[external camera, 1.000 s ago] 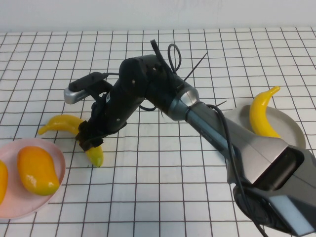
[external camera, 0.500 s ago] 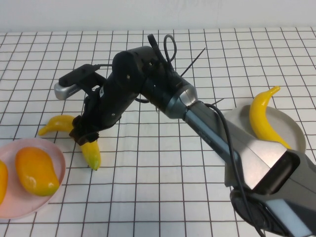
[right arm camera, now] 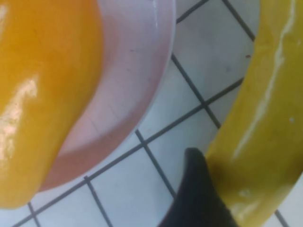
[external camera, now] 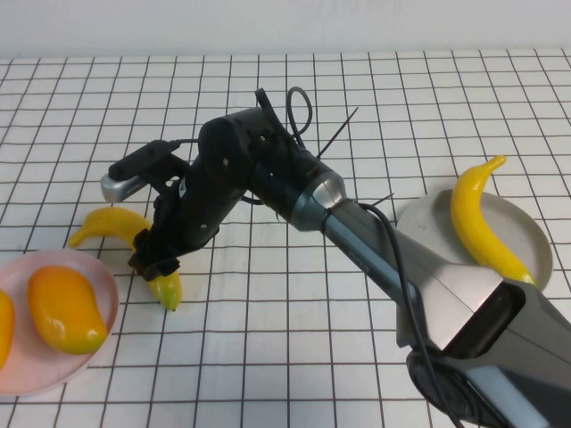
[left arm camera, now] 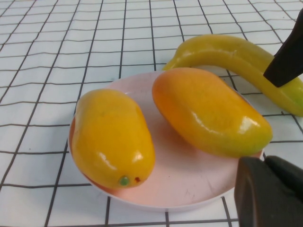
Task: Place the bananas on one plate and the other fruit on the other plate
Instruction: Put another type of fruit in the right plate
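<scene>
Here the right end effector (external camera: 153,260) straddles a banana (external camera: 116,223).

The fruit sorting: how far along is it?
Mostly done. Both mangoes lie on the pink plate, and one banana lies on the grey plate. In hand: the right hand is down over the second banana on the table, fingers open around it. Left: grip it and carry it to the grey plate. The left hand waits shut beside the pink plate.
</scene>
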Available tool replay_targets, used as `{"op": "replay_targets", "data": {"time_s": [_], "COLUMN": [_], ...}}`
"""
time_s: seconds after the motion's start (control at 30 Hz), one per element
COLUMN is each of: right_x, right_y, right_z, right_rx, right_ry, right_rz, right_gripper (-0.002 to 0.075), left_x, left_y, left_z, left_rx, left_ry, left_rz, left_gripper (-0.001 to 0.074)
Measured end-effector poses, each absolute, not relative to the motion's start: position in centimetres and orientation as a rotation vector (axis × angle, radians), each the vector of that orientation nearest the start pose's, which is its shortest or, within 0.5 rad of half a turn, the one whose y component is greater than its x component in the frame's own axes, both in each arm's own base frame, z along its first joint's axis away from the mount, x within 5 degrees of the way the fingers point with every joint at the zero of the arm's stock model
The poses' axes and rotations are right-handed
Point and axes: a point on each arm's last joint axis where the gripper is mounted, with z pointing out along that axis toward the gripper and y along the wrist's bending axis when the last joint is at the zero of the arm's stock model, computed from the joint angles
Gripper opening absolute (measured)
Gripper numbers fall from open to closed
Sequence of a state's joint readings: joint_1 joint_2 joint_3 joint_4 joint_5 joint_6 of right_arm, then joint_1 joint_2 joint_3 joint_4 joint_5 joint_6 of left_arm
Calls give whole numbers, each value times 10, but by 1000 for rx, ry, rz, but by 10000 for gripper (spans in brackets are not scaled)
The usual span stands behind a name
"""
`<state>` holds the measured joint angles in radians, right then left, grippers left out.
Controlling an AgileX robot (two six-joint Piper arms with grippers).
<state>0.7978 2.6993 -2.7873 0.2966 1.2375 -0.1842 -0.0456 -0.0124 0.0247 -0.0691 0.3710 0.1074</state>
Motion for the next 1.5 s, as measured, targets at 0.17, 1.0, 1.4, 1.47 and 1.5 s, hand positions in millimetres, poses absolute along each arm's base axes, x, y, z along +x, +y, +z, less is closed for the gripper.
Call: {"op": "replay_targets", "data": {"time_s": [0.17, 1.0, 1.4, 1.47, 1.5], "right_x": [371, 417, 413, 414, 413], "right_y": [420, 355, 335, 329, 325], "right_z": [194, 255, 309, 315, 322], "right_rx": [-1232, -887, -829, -816, -808], "right_ry": [2387, 2408, 2312, 2304, 2299], "right_rz": [628, 367, 300, 286, 280], "right_gripper": [413, 332, 329, 329, 329], "left_x": [52, 52, 52, 52, 52], "left_y": [-5, -5, -5, -5, -5], "left_z": [172, 172, 172, 172, 172], "left_rx": [100, 100, 100, 100, 100], "left_ry": [1863, 1863, 1863, 1863, 1863], "left_rz": [-25, -25, -25, -25, -25], "left_gripper": [-4, -4, -4, -4, -4]}}
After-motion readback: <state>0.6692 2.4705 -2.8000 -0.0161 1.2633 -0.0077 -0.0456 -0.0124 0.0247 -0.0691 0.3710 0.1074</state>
